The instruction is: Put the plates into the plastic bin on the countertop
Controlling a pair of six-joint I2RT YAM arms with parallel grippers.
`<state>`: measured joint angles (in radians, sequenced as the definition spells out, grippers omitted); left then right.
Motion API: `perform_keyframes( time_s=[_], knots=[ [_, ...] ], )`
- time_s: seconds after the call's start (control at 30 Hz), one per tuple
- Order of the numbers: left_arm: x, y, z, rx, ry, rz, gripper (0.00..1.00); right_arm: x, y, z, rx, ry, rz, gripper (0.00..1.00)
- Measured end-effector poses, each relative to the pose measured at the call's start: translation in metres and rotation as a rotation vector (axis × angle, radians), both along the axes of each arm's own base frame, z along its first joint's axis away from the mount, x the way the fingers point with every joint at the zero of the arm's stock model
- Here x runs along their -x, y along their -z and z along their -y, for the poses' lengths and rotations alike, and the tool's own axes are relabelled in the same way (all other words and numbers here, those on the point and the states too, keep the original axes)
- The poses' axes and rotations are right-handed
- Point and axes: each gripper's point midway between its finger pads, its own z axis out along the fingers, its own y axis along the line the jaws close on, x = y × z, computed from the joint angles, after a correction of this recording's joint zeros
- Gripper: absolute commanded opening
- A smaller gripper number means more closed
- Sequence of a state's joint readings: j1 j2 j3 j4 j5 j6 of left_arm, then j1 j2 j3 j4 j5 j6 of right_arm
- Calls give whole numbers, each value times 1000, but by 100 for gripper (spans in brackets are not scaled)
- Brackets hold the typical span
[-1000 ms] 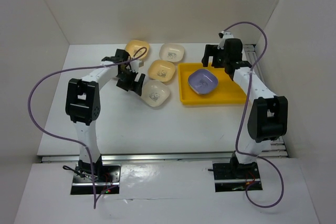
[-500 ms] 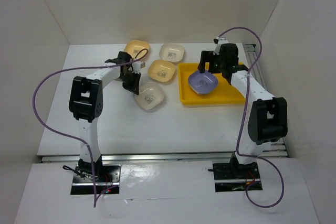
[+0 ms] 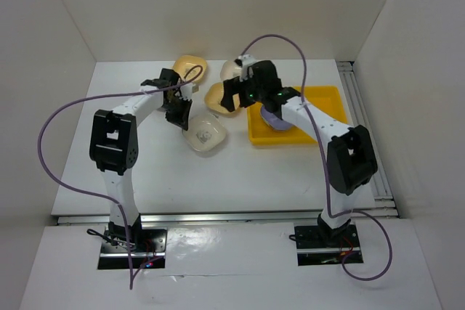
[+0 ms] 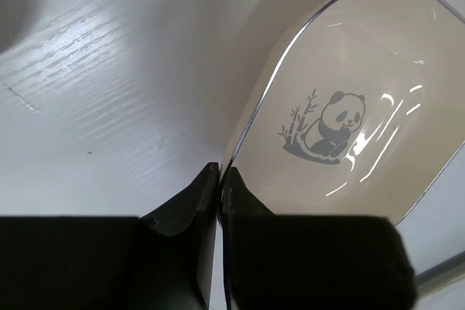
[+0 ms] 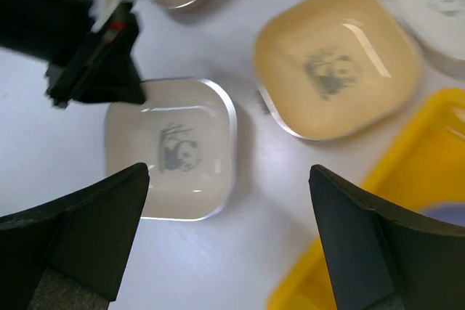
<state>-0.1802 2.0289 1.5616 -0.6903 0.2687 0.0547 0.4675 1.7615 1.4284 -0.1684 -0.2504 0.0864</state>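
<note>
My left gripper (image 4: 220,173) is shut on the near rim of a cream plate (image 4: 341,128) with a panda mark; from above the left gripper (image 3: 182,116) sits at that plate's (image 3: 205,134) left edge. My right gripper (image 5: 229,179) hangs open and empty over the countertop (image 3: 174,172), between the cream plate (image 5: 171,150) and a yellow-orange plate (image 5: 338,59). From above the right gripper (image 3: 234,98) partly covers that yellow-orange plate (image 3: 218,97). The yellow plastic bin (image 3: 327,117) holds a lavender plate (image 3: 272,121), mostly hidden under the right arm.
A second yellow-orange plate (image 3: 187,68) and another cream plate (image 3: 231,70) lie at the back of the countertop. White walls enclose the surface on three sides. The bin's corner (image 5: 407,201) shows at the lower right of the right wrist view.
My left gripper has shut on the cream plate's rim, and the plate has slid slightly left. My right arm has swung left from over the bin to above the plates.
</note>
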Motion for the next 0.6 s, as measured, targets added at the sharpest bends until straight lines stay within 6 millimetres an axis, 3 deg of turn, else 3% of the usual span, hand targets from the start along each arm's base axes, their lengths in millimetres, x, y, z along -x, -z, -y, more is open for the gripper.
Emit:
perform_keyframes(
  time_s=[0.07, 0.13, 0.3, 0.43, 0.5, 0.57, 0.6],
  knots=[
    [-2, -12, 1, 3, 1, 10, 0, 18, 9, -34, 2, -82, -17, 96],
    [-7, -26, 3, 16, 7, 24, 0, 28, 23, -51, 14, -123, -45, 96],
    [-11, -55, 15, 80, 47, 54, 0, 32, 57, -60, 61, -132, -100, 96],
    [-8, -75, 22, 122, 66, 68, 0, 30, 61, -58, 80, -117, -95, 96],
    [-6, -81, 24, 135, 74, 69, 0, 28, 59, -58, 83, -114, -85, 87],
    [-3, -86, 25, 146, 78, 65, 0, 26, 57, -58, 86, -113, -78, 69],
    [-1, -87, 26, 153, 82, 61, 0, 26, 56, -58, 89, -115, -72, 28]
  ],
)
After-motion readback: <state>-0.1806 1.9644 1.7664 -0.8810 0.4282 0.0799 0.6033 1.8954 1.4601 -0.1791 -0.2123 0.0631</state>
